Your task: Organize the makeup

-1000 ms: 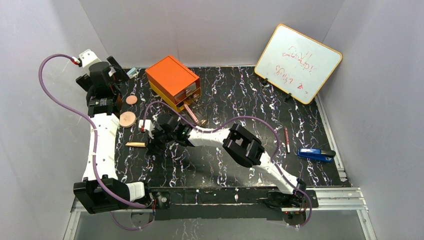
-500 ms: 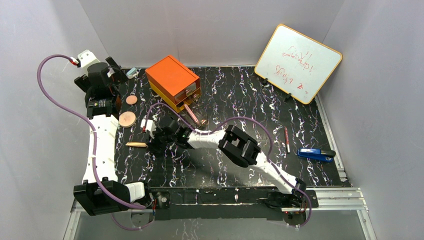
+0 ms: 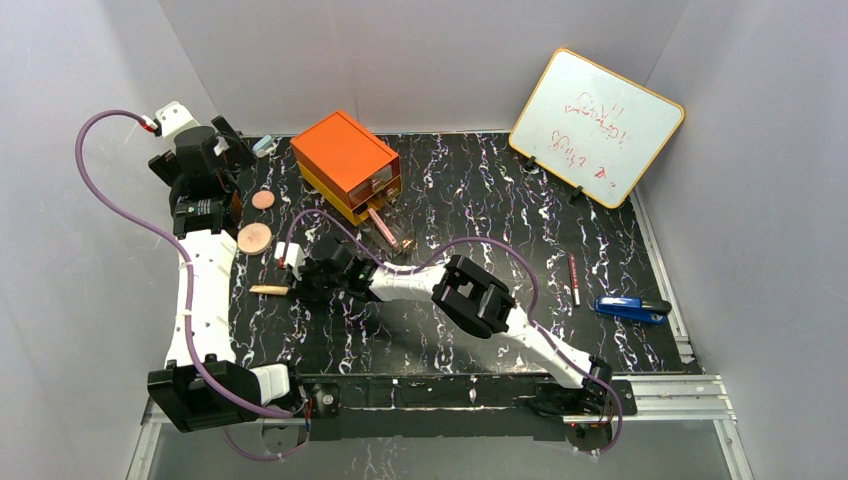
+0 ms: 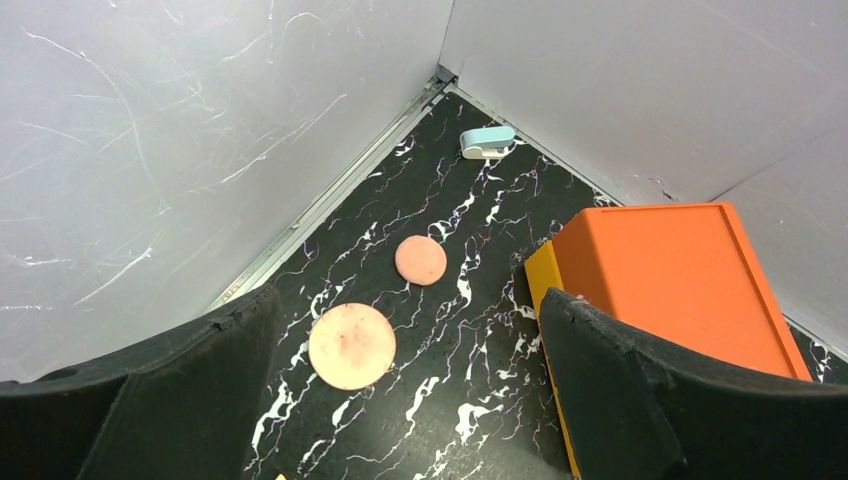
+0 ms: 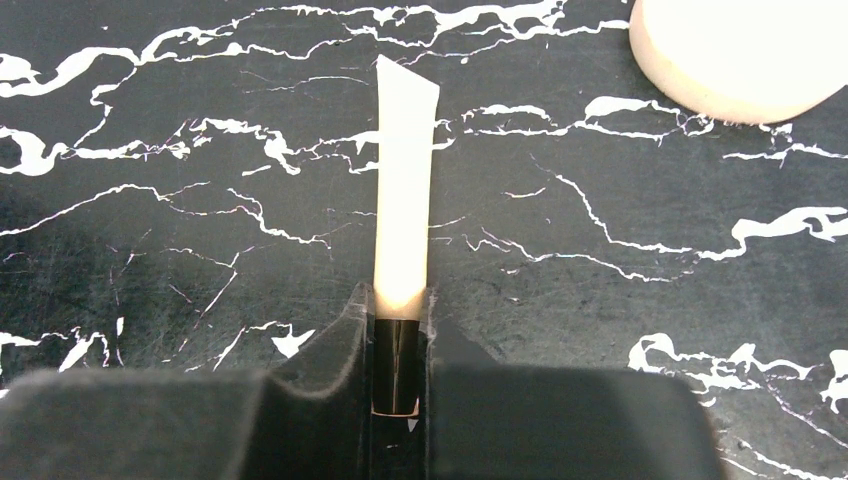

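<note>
inside the right tool [image 5: 397, 325], seemingly: tube [image 5: 405, 200] end

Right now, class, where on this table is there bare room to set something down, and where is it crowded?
Bare: the back stretch between the orange box and the whiteboard; the patch between whiteboard and red marker; the near strip between left arm and right arm. Crowded: the left side: larger disc, smaller disc, and the tube in the right gripper.

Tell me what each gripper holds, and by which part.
The right gripper pinches the short gold-brown tube by its dark cap end. The left gripper, open, holds nothing.
</note>
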`<state>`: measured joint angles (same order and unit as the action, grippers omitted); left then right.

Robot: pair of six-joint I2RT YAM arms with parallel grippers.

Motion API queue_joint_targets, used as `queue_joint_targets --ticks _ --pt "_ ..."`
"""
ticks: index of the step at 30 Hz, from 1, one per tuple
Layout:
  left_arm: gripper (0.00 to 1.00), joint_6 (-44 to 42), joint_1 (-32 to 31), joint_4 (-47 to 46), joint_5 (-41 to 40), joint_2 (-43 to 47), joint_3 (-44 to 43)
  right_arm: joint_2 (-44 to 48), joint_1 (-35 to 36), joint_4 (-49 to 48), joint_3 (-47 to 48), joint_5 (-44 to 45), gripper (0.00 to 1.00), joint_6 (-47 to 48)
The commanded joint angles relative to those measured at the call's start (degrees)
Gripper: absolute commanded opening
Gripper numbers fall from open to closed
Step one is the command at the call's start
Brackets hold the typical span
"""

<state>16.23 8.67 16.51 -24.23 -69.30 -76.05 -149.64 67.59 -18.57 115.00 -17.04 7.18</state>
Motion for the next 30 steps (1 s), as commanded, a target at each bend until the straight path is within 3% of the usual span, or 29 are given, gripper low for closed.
queue_joint_targets --ticks 1,8,16,24,30 --pt "0.98 -0.4 0.6 0.1 0.1 1.8 0.7 1.2 0.3 0.9 -3.3 3.2 0.01 1.9" --pt "0.98 0.7 0.8 0.2 2.2 1.2 0.8 12.7 -1.4 -2.3 -13.8 6.8 0.01 2.3" --pt "0.98 2.8 0.7 -0.8 4.9 0.4 1.4 29.1 -4.8 -2.2 -24.7 18.2 0.01 2.7" --pt "0.98 4.0 0.7 -1.6 7.2 0.2 2.0 41.0 -11.0 5.3 -29.8 29.0 0.01 2.0" --pt "0.98 4.4 0.7 -1.3 9.7 -1.0 2.3 42.0 -14.6 14.9 -26.7 33.1 0.01 -0.4"
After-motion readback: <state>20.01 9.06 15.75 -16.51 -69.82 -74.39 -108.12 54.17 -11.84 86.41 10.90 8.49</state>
